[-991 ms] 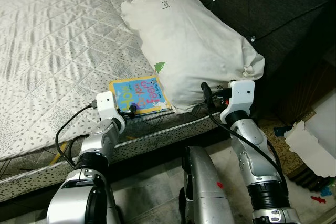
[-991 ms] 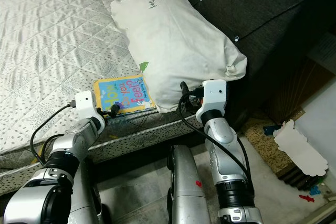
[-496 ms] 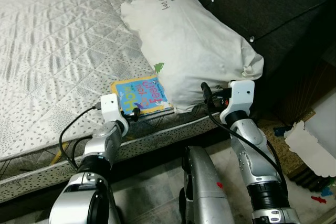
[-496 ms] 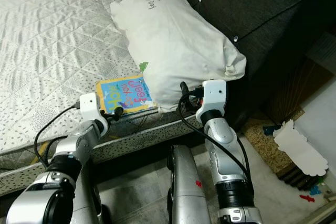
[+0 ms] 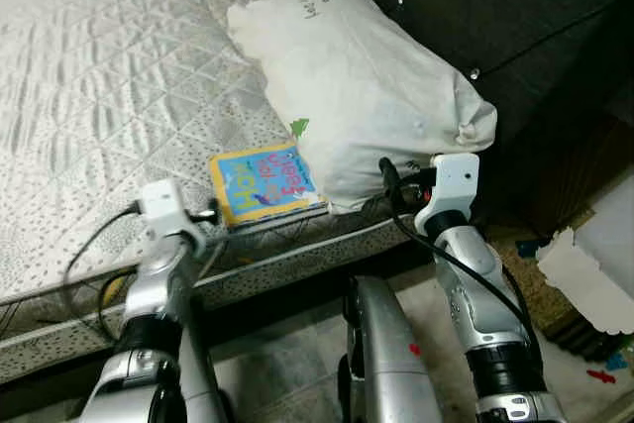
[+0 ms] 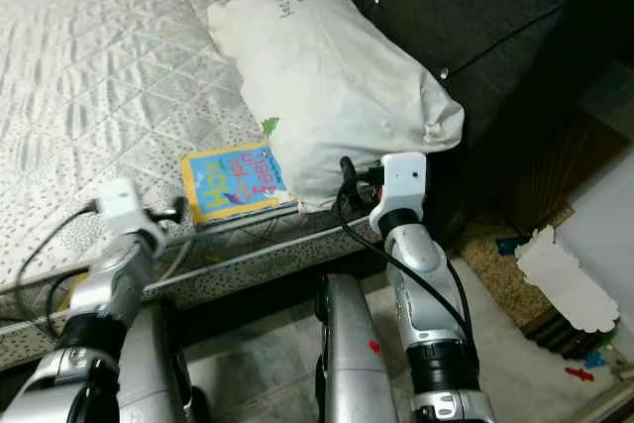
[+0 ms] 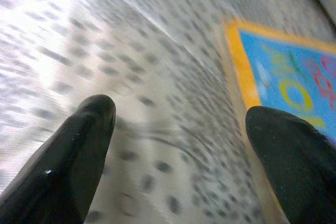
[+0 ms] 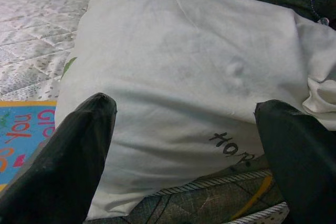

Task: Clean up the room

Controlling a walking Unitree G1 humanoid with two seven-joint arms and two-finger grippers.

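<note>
- On the near edge of the quilted mattress (image 5: 109,76) lies a children's book (image 5: 263,183), flat, cover up, blue with a yellow border and coloured letters.
- The book's right edge sits just beside, perhaps tucked slightly under, a large white pillow (image 5: 357,96) that leans toward the dark tufted headboard (image 5: 515,17) on the far right.
- The left gripper (image 7: 178,150) hovers low over the speckled mattress surface just left of the book, its two black fingers (image 7: 68,150) spread wide with nothing between them; the book's yellow edge shows near one fingertip.
- The right gripper (image 8: 184,145) is held at the mattress edge, pointing at the near side of the pillow, fingers wide apart and empty; black lettering on the pillowcase shows between them.
- On the floor to the far right lie a white scalloped piece of card (image 5: 584,279) and small coloured toy bits (image 5: 604,375).
- Grey tiled floor (image 5: 287,364) shows below the bed, between the robot's arms.
</note>
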